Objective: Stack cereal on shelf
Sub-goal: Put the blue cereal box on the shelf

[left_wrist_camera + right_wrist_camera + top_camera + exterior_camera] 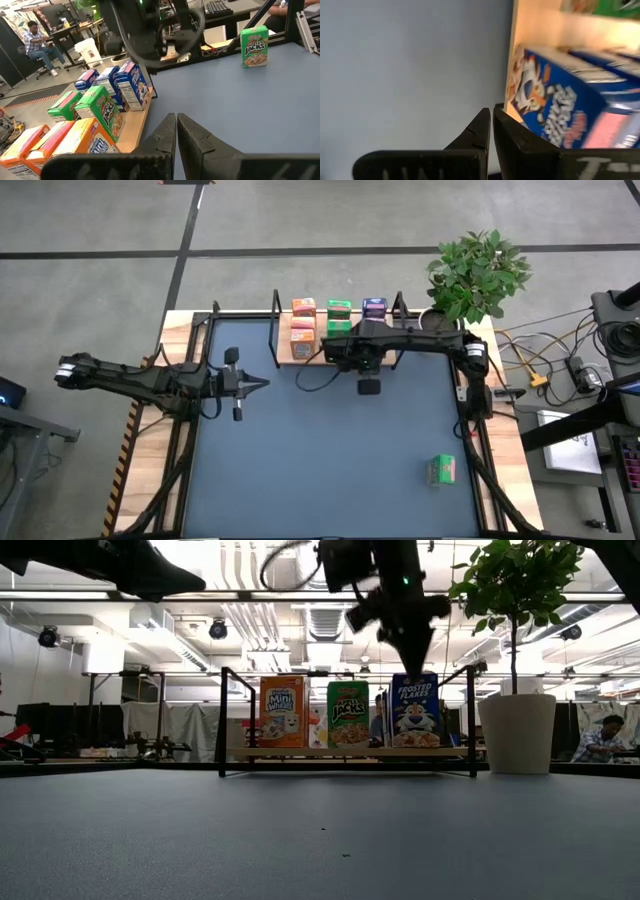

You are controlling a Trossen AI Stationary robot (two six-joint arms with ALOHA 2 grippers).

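At the far edge of the surface (330,470) I see my right tool (369,387), fingers pressed together and empty, just before the shelf (283,356), where the cereal boxes (303,308) stand in rows. One green box (441,470) stands apart near the right side. My left tool (262,383) waits closed at the left.

1. Even, bright overhead light in the high view; shadows on the surface (330,450) are soft.
2. Low view: ceiling lamps (219,629) glare, and the arms show as dark silhouettes.
3. Right wrist view: the blue box (570,107) is blurred.
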